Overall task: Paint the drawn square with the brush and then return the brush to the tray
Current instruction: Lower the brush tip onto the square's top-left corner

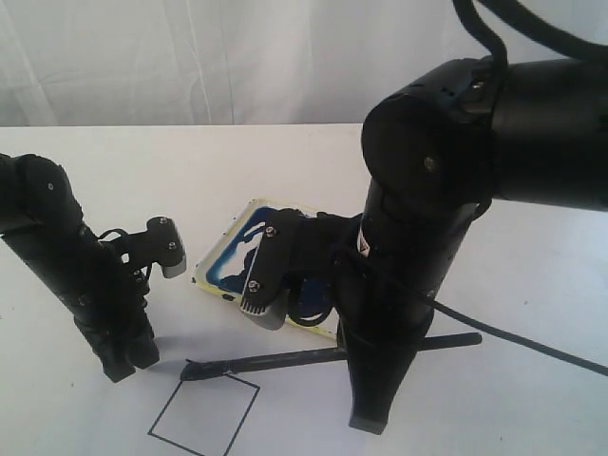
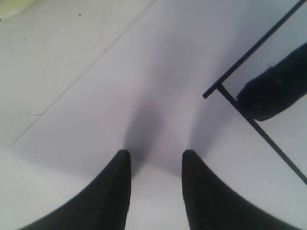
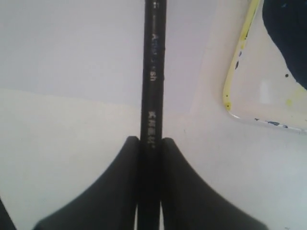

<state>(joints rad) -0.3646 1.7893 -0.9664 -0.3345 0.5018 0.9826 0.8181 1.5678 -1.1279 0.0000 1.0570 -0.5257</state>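
- Brush [image 1: 285,359] is seen almost level in the exterior view, its tip at a corner of the drawn square [image 1: 204,415]. The tray [image 1: 214,252], smeared blue, is half hidden by the right arm.
- In the left wrist view, the left gripper [image 2: 154,155] is partly open, with nothing held.
- In the right wrist view, the right gripper [image 3: 150,143] is clamped on the brush handle, with the tray cut off beside it.

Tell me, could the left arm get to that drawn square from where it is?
Probably yes. The left gripper, open and empty, hangs just beside the drawn square with nothing between them. Only the brush, gripped by the right gripper, has its tip by the square's nearest corner.
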